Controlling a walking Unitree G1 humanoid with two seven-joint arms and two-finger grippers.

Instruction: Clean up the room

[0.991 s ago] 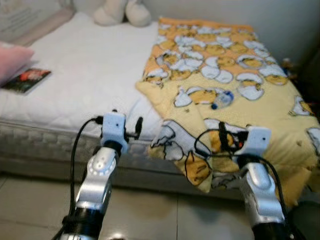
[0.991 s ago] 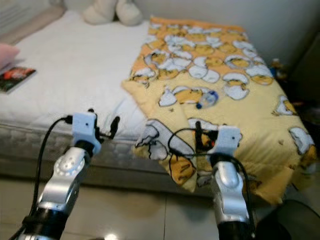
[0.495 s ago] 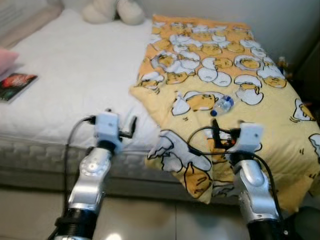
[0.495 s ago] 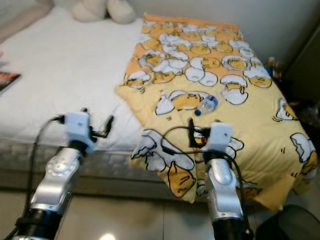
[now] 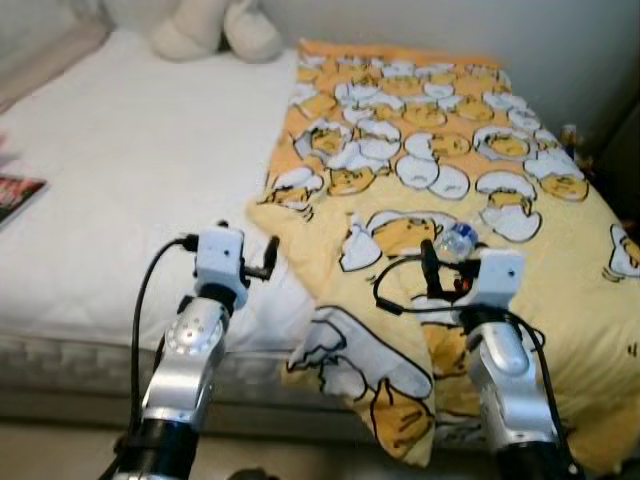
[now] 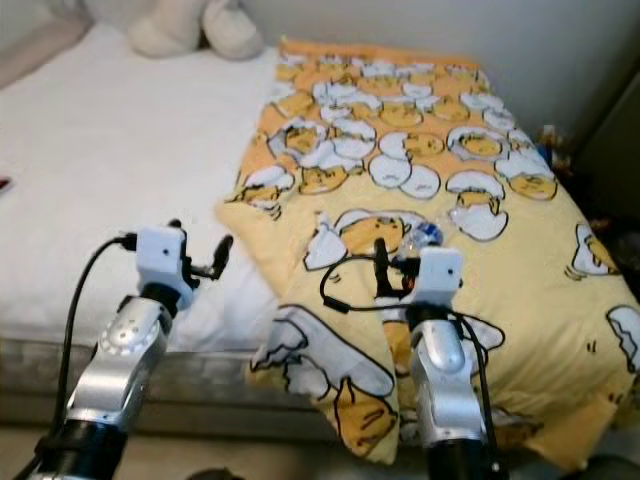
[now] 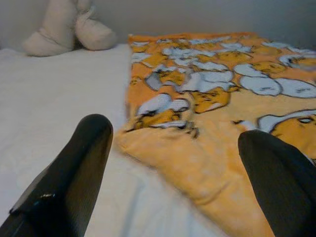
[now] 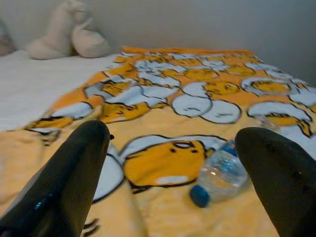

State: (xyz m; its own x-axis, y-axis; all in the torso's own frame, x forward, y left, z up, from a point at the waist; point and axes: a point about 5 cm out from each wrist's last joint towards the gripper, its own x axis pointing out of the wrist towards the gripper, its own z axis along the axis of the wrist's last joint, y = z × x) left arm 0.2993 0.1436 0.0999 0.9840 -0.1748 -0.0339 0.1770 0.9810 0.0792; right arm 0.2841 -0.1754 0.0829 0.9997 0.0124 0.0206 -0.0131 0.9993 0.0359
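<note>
A yellow blanket [image 5: 430,150] printed with egg characters covers the right half of the white bed [image 5: 130,200], its near corner hanging over the edge. A clear plastic bottle [image 5: 456,240] with a blue cap lies on its side on the blanket. My right gripper [image 8: 173,132] is open, held just short of the bottle [image 8: 219,175], which lies ahead between the fingers. My left gripper [image 7: 173,133] is open too, hovering over the mattress by the blanket's left edge. Both arms reach forward over the bed's near side.
A cream plush toy [image 5: 215,30] sits at the head of the bed. A book [image 5: 12,192] lies at the far left of the mattress. A dark piece of furniture [image 6: 610,150] stands beyond the bed's right side, against the wall.
The camera has come closer to the bed, so the blanket and bottle sit nearer and less of the floor is in view. Both grippers stay open in the same pose.
</note>
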